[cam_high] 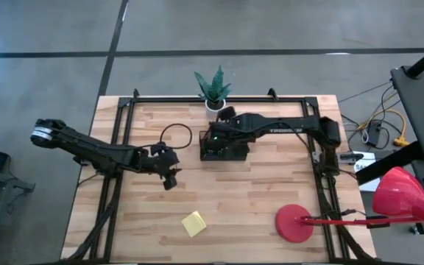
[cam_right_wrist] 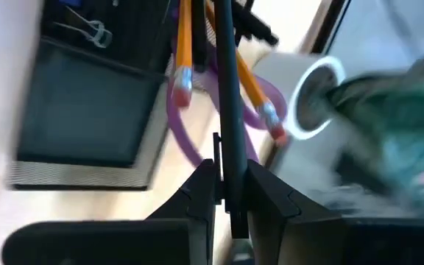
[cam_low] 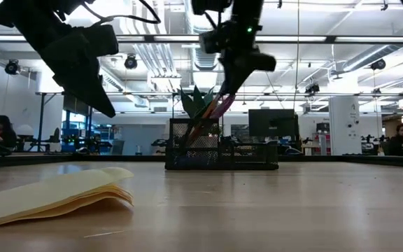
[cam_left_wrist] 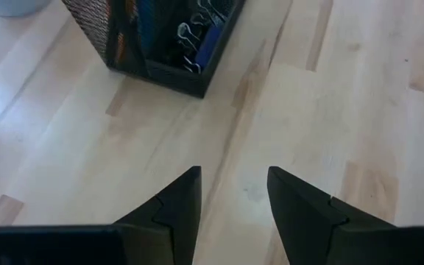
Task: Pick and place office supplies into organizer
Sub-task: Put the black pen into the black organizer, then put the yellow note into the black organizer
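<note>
The black mesh organizer [cam_high: 234, 151] stands at the table's far middle, in front of a white pot with a green plant [cam_high: 213, 90]. Orange pencils [cam_right_wrist: 182, 44], purple scissors handles [cam_right_wrist: 271, 96] and metal clips [cam_left_wrist: 190, 33] sit in it. Above the organizer, my right gripper [cam_right_wrist: 230, 173] is shut on a dark pen [cam_right_wrist: 225, 88]. To the organizer's left and nearer, my left gripper [cam_left_wrist: 234, 177] hangs open over bare wood, with nothing between its fingers. A yellow sticky-note pad [cam_high: 193, 223] lies flat near the table's front edge. My right gripper pinches the dark pen's upper part [cam_right_wrist: 230, 151] between its two fingers. The fingers slant down from above and lie along the pen. From the fingers the pen [cam_low: 219, 105] slants down into the organizer among the pencils; its lower end is hidden there.
A red lamp with a round base [cam_high: 294, 223] stands at the front right, its head [cam_high: 407, 195] beyond the table's right edge. A dark cable loop [cam_high: 175, 136] lies left of the organizer. The bare wood [cam_high: 241, 199] lies between the organizer and the pad.
</note>
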### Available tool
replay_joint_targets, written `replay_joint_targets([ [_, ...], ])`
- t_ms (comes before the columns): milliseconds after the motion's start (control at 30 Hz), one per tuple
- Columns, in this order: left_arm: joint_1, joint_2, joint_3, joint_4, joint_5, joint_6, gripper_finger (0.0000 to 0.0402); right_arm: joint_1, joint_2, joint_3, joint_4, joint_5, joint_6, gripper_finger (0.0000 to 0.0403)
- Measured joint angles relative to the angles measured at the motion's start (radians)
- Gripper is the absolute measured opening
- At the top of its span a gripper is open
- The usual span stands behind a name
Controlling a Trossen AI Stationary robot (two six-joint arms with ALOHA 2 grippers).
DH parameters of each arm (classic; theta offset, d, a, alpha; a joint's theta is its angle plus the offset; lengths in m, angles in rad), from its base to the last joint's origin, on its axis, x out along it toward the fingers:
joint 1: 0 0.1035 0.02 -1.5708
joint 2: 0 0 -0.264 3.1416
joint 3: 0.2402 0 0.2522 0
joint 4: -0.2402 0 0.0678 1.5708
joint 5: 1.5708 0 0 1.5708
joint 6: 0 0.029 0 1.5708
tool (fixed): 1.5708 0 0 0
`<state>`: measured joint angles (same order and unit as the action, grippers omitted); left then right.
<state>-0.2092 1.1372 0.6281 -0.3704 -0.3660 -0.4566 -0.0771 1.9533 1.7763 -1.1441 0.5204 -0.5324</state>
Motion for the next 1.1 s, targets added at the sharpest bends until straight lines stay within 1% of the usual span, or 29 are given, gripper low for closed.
replay_joint_targets([
  [100,0.0,-0.002,0.0,0.007,-0.01,0.0,0.0142,0.013,0.059,0.059,0.003,0.079,-0.122,0.0038],
  [200,0.0,-0.002,0.0,0.021,-0.01,-0.001,0.0142,0.02,0.1,0.114,0.017,0.1,-0.189,0.004],
  [267,0.0,-0.002,0.0,0.03,-0.01,-0.001,0.0142,0.028,0.116,0.148,0.022,0.103,-0.209,0.0056],
  [433,0.0,-0.003,0.0,0.031,-0.01,0.002,0.0142,0.056,0.134,0.185,0.023,0.1,-0.228,0.0114],
  [533,0.0,-0.003,0.0,0.032,-0.01,0.002,0.0142,0.061,0.134,0.183,0.022,0.099,-0.23,0.0133],
  [633,0.0,-0.003,0.0,0.033,-0.01,0.002,0.0142,0.069,0.135,0.182,0.026,0.137,-0.178,0.0141],
  [700,0.0,-0.003,0.0,0.032,-0.01,0.001,0.0142,0.08,0.135,0.186,0.02,0.201,-0.08,0.0143],
  [733,0.0,-0.003,0.0,0.032,-0.01,0.0,0.0142,0.084,0.132,0.19,0.002,0.22,-0.032,0.0144],
  [767,0.0,-0.003,0.0,0.032,-0.01,-0.002,0.0142,0.088,0.125,0.194,-0.032,0.217,0.016,0.0144],
  [800,0.0,-0.003,0.0,0.032,-0.01,-0.003,0.0142,0.092,0.114,0.197,-0.072,0.191,0.067,0.0144],
  [833,0.0,-0.003,0.0,0.032,-0.008,-0.005,0.0142,0.096,0.1,0.199,-0.102,0.13,0.129,0.0144],
  [867,0.0,-0.003,0.0,0.032,-0.004,-0.008,0.0142,0.098,0.081,0.2,-0.124,0.028,0.201,0.0144],
  [900,0.0,-0.003,0.0,0.032,0.001,-0.009,0.0142,0.1,0.061,0.198,-0.135,-0.119,0.276,0.0145],
  [967,0.0,-0.003,0.0,0.033,0.024,-0.01,0.0142,0.103,0.02,0.173,-0.108,-0.461,0.384,0.0146],
  [1000,0.0,-0.003,0.0,0.034,0.044,-0.015,0.0142,0.11,0.004,0.147,-0.065,-0.588,0.416,0.0145],
  [1033,0.0,0.001,0.0,0.041,0.069,-0.031,0.0142,0.123,-0.01,0.118,-0.015,-0.645,0.436,0.0145],
  [1100,0.0,0.012,0.0,0.065,0.146,-0.066,0.0142,0.155,-0.032,0.042,0.084,-0.645,0.416,0.0146],
])
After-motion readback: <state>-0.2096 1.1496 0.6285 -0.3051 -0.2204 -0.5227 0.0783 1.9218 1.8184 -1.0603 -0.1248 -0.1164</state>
